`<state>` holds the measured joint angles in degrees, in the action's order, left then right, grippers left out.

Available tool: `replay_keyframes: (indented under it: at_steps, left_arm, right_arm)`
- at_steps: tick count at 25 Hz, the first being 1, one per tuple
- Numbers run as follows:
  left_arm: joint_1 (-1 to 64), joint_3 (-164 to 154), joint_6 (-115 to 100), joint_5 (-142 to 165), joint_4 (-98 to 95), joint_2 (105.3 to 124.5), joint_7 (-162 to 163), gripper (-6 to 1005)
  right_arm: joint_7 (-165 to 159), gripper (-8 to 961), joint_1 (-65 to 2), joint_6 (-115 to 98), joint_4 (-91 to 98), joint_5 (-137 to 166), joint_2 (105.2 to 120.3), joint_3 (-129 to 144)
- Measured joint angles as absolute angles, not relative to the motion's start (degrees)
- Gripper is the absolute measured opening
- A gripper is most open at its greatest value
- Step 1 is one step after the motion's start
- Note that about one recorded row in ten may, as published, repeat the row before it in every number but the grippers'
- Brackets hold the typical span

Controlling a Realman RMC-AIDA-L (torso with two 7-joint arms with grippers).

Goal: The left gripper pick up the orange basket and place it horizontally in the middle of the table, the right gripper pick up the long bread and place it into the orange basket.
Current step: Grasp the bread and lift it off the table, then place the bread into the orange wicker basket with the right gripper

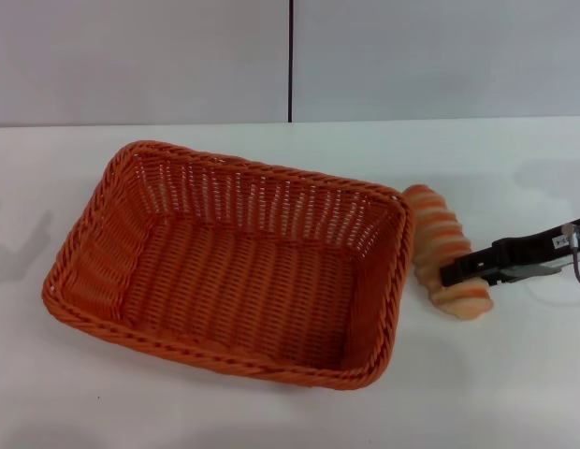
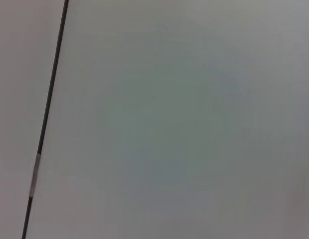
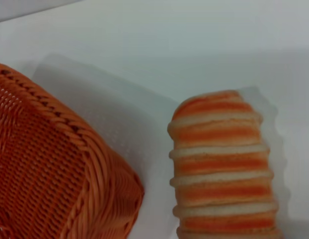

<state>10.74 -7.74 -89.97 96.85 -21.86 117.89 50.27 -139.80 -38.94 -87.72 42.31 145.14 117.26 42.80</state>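
The orange basket [image 1: 229, 262] lies on the white table [image 1: 514, 374], its long side running roughly left to right, and it holds nothing. The long bread [image 1: 442, 245], striped orange-brown and cream, lies on the table just off the basket's right end, close to its rim. My right gripper [image 1: 456, 274] reaches in from the right edge and sits across the near part of the loaf. In the right wrist view the long bread [image 3: 222, 169] fills the lower right and a corner of the orange basket [image 3: 55, 174] the lower left. My left gripper is out of view.
A grey wall [image 1: 140, 56] with a dark vertical seam [image 1: 290, 56] stands behind the table. The left wrist view shows only wall [image 2: 184, 119] and a seam [image 2: 47, 119]. Bare tabletop lies in front of and to the right of the basket.
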Motion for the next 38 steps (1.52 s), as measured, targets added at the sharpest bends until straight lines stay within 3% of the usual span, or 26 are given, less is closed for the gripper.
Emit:
replay_keyframes:
  at_steps: [6, 18, 27, 38]
  left_arm:
    - [11.34, -7.56, -88.68, 96.85, -21.87, 117.86, 50.27, 799]
    - [12.61, -5.68, -87.52, 96.8, -21.56, 117.9, 50.18, 798]
    - [12.36, -5.69, -87.18, 96.76, -21.53, 117.92, 49.78, 798]
    - [12.46, -5.56, -86.28, 96.76, -21.8, 117.81, 49.66, 797]
  right_arm:
    - [-139.67, 681, -38.96, -87.14, 42.34, 144.81, 117.31, 42.81]
    - [-139.02, 561, -37.75, -88.06, 46.7, 141.54, 117.51, 42.38]
    - [-145.37, 485, -32.67, -90.21, 64.25, 140.52, 118.52, 42.18]
    - [-149.34, 392, -31.11, -98.55, 77.69, 130.95, 119.14, 46.96]
